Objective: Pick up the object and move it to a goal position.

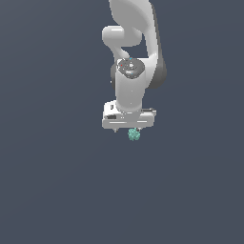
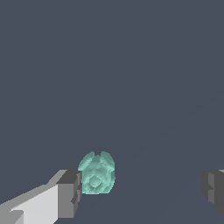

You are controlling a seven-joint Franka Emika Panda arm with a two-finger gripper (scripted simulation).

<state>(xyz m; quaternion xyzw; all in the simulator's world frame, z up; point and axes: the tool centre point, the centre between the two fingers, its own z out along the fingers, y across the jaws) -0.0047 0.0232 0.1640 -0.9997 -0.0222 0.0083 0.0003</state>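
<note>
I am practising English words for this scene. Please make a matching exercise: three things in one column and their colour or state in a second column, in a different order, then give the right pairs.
Things:
1. lump
2. gripper
3. floor

Descriptions:
A. plain dark grey-blue
B. teal-green and bumpy
C. open, with the fingers wide apart

Pairs: 1-B, 2-C, 3-A

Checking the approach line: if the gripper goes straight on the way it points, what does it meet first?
Probably the plain grey surface. The gripper has open jaws, and the teal lump sits off-centre beside one finger, so it might brush that.
</note>
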